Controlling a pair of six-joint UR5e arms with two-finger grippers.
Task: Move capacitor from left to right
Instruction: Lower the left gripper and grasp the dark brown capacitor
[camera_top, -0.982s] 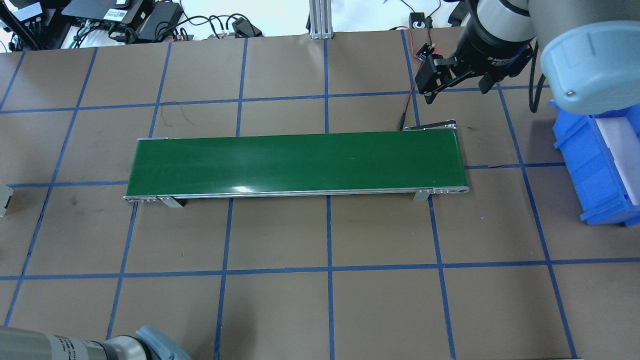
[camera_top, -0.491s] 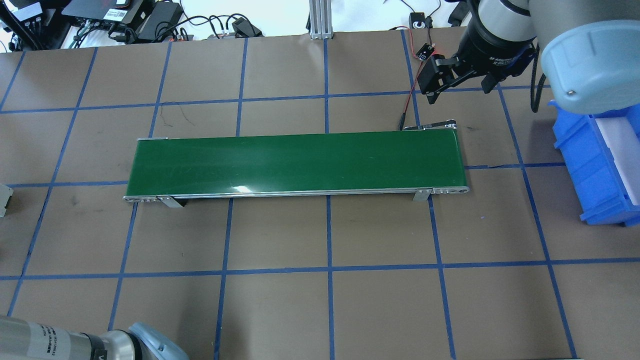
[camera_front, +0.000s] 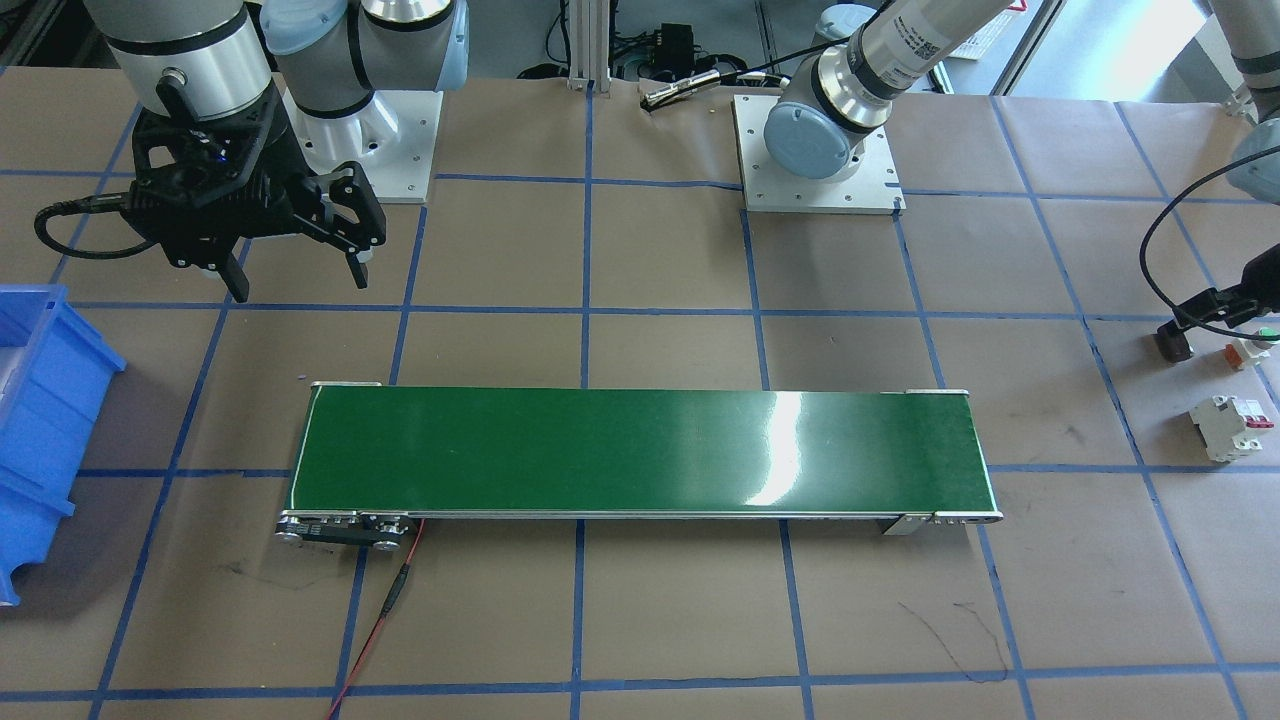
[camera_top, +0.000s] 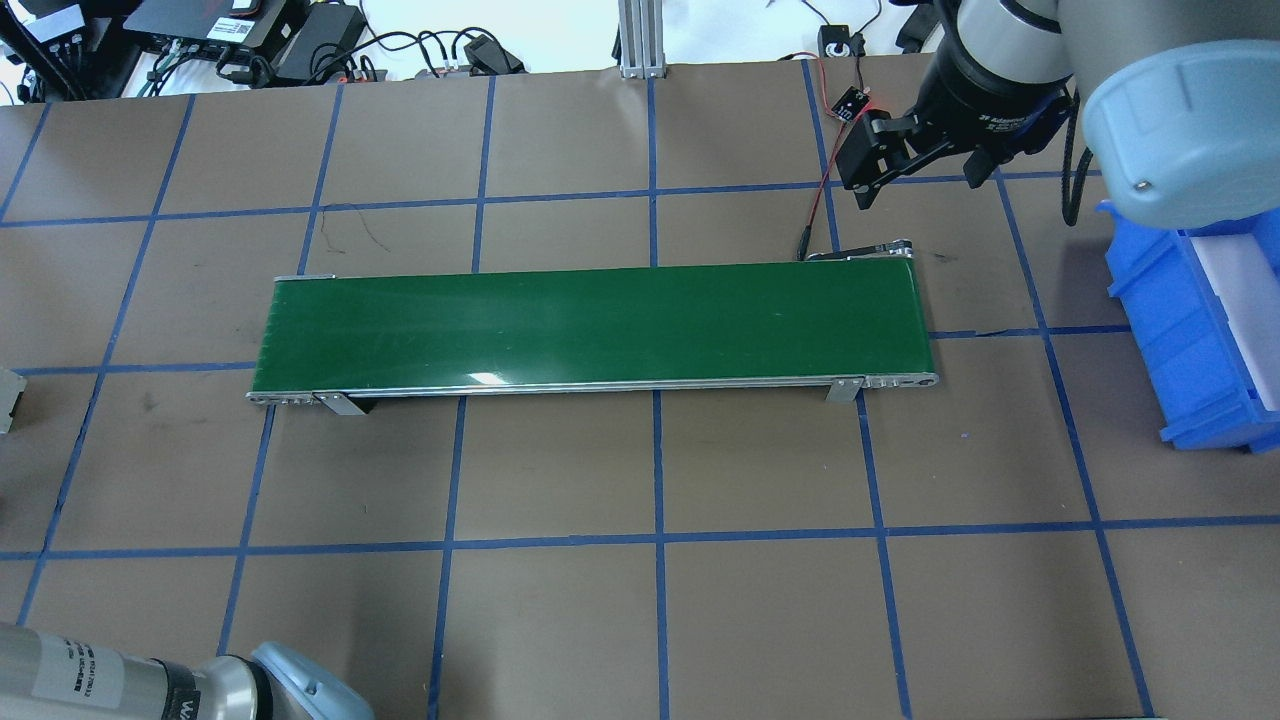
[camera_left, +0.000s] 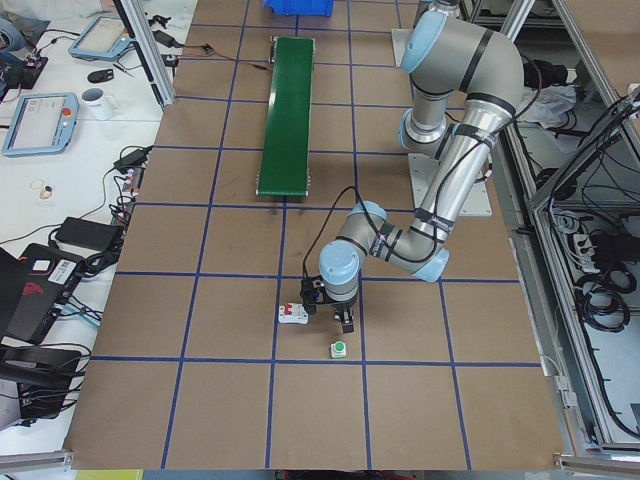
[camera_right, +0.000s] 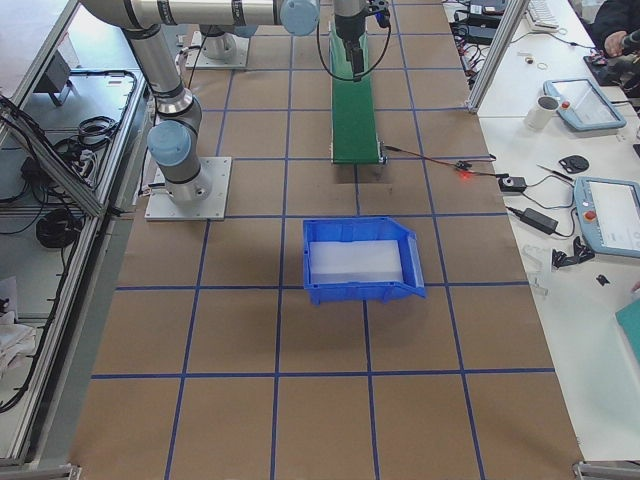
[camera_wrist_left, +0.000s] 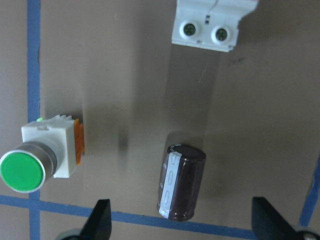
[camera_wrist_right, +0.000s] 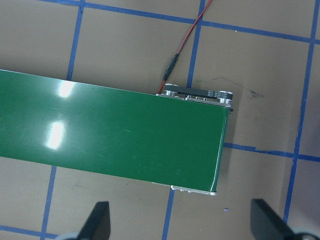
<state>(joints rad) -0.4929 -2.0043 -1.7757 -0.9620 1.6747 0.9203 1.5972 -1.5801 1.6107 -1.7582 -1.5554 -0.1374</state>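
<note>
The capacitor (camera_wrist_left: 181, 182), a stubby dark cylinder with a silvery stripe, lies on its side on the brown table. In the left wrist view it sits between the two spread fingertips of my left gripper (camera_wrist_left: 182, 226) without touching either. In the front-facing view the capacitor (camera_front: 1172, 345) lies at the far right under my left gripper (camera_front: 1198, 315), which is open. My right gripper (camera_front: 300, 272) is open and empty. It hovers beyond the conveyor's right end in the overhead view (camera_top: 915, 182).
A green-capped push button (camera_wrist_left: 30, 162) lies left of the capacitor, and a white circuit breaker (camera_wrist_left: 212, 22) lies beyond it. A long green conveyor belt (camera_top: 590, 325) crosses the table's middle. A blue bin (camera_top: 1195, 320) stands at the right, and a red wire (camera_top: 822, 190) runs by the conveyor's end.
My right gripper has barely moved. My left arm's elbow at the bottom left of the overhead view has slid a little to the left.
</note>
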